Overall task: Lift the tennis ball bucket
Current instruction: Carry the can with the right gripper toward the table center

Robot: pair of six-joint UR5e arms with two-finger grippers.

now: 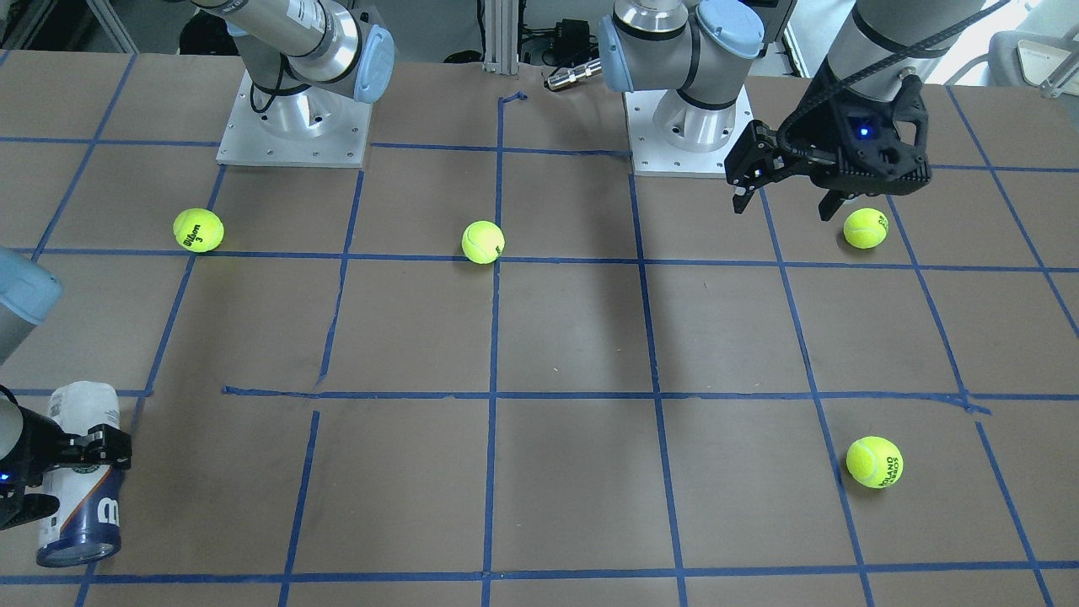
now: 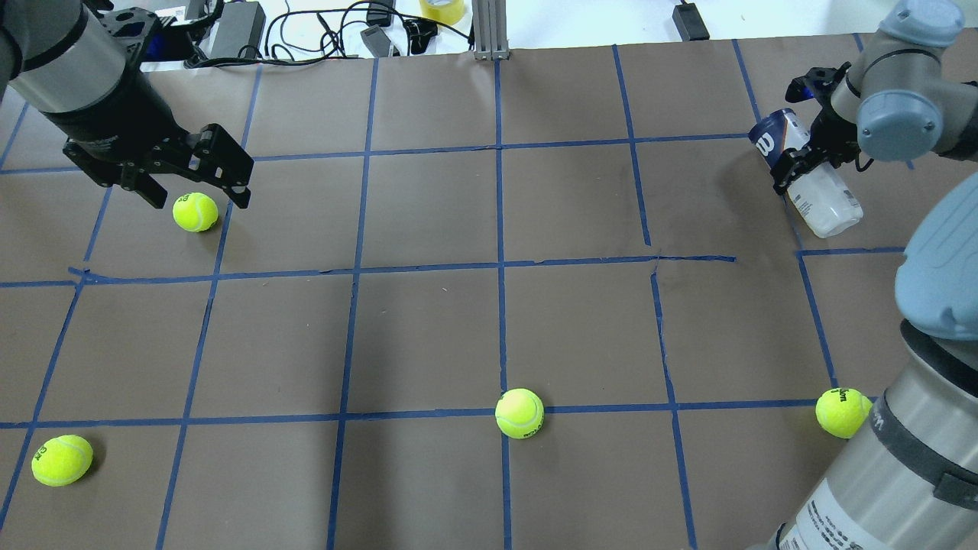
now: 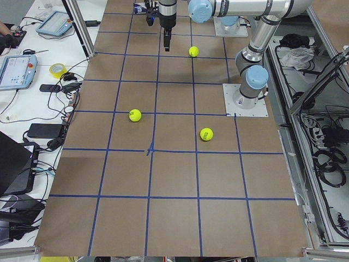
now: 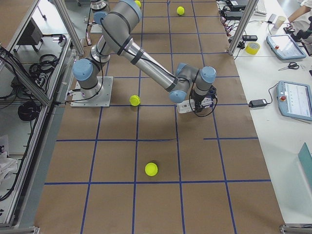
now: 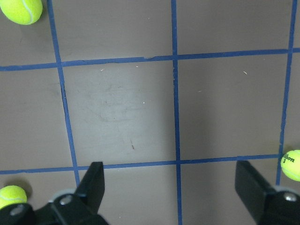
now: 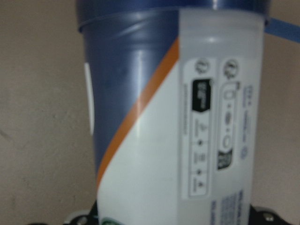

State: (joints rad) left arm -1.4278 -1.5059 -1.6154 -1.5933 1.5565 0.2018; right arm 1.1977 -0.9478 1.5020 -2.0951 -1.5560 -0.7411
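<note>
The tennis ball bucket (image 1: 77, 472) is a slim can with a white and navy label. It lies near the table edge, dark blue end toward the operators' side. It also shows in the overhead view (image 2: 810, 179). My right gripper (image 1: 80, 468) has its fingers (image 2: 787, 174) clamped across the can's middle. The can (image 6: 178, 117) fills the right wrist view. I cannot tell whether it is off the table. My left gripper (image 2: 195, 187) is open and empty and hovers over bare table near a tennis ball (image 2: 195, 211). Its fingers (image 5: 93, 187) stand wide apart.
Three more tennis balls lie on the brown gridded table: one in the middle (image 2: 519, 413), one near the right arm's base (image 2: 843, 412), one at the near left (image 2: 62, 460). Cables and a tape roll (image 2: 442, 9) lie beyond the far edge.
</note>
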